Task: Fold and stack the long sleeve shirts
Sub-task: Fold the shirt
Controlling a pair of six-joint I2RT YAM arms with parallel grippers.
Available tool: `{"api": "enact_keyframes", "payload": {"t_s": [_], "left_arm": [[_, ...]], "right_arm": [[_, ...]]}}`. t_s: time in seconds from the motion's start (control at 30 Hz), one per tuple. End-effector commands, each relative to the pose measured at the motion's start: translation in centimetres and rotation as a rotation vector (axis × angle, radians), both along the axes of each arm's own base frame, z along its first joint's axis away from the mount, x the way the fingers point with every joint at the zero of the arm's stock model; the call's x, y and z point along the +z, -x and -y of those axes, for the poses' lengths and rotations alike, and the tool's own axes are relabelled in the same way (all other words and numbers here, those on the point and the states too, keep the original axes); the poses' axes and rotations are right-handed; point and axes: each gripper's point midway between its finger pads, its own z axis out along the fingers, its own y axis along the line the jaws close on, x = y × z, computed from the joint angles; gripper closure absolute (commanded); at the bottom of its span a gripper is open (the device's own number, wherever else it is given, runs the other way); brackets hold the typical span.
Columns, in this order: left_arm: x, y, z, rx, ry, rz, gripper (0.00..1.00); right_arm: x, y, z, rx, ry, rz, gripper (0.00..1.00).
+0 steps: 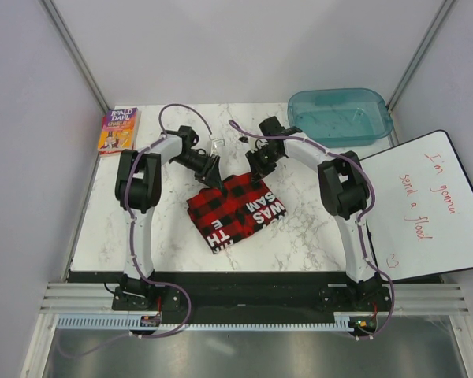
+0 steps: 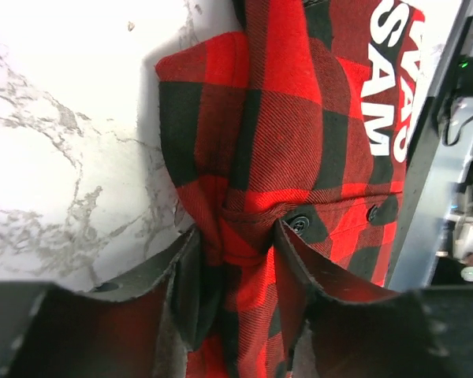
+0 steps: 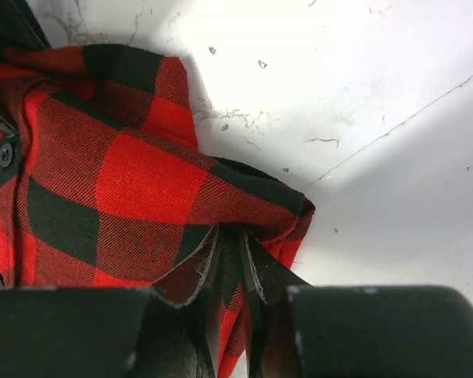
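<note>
Long sleeve shirt [image 1: 236, 211] is lying bunched on table [image 1: 142, 228] | I'm pinching its far edge in left hand [image 2: 236, 246] | right hand [image 3: 230, 246] is clamping its far-right corner

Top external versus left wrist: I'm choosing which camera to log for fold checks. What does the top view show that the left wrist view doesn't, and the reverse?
Only the top view: the book, the teal bin and the whiteboard around the work area. Only the left wrist: the black buttons and the fabric fold bunched inside the left gripper. Both: the plaid shirt, its white lettering and the marble table.
</note>
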Motion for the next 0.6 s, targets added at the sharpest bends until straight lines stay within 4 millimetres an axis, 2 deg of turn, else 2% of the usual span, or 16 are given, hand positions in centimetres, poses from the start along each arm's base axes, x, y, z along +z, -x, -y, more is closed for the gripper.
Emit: {"api": "enact_keyframes", "payload": {"t_s": [0.0, 0.07, 0.1, 0.17, 0.27, 0.3, 0.4, 0.47, 0.5, 0.57], "left_arm": [[0.2, 0.6, 1.3, 0.045, 0.055, -0.126, 0.54], [-0.3, 0.6, 1.4, 0.056, 0.05, -0.145, 0.5], [-0.3, 0.6, 1.4, 0.061, 0.053, -0.153, 0.45], [-0.5, 0.6, 1.5, 0.072, 0.058, -0.174, 0.46], [-0.3, 0.5, 1.8, 0.086, 0.07, -0.194, 0.58], [-0.1, 0.4, 1.8, 0.089, 0.079, -0.192, 0.72], [0.7, -0.5, 1.5, 0.109, 0.064, -0.161, 0.98], [2.1, -1.7, 1.0, 0.129, 0.053, -0.11, 0.98], [2.4, -2.4, 0.1, 0.147, 0.022, -0.079, 0.98], [4.3, -4.5, -0.9, 0.153, -0.021, 0.033, 0.98]], "right_arm": [[0.4, -1.6, -1.1, 0.023, -0.008, 0.079, 0.8], [0.2, -1.5, -1.2, 0.024, -0.008, 0.074, 0.8], [0.3, -1.4, -1.2, 0.025, -0.009, 0.074, 0.8], [0.3, -1.2, -1.5, 0.029, -0.008, 0.074, 0.8], [0.4, -1.4, -1.6, 0.026, -0.012, 0.079, 0.8], [0.5, -1.4, -1.7, 0.027, -0.014, 0.081, 0.8], [1.1, -1.7, -1.9, 0.015, -0.02, 0.088, 0.8], [2.0, -2.2, -2.0, -0.003, -0.029, 0.1, 0.78], [2.8, -2.4, -2.0, -0.017, -0.038, 0.108, 0.77], [4.6, -3.4, -1.8, -0.091, -0.081, 0.098, 0.71]]}}
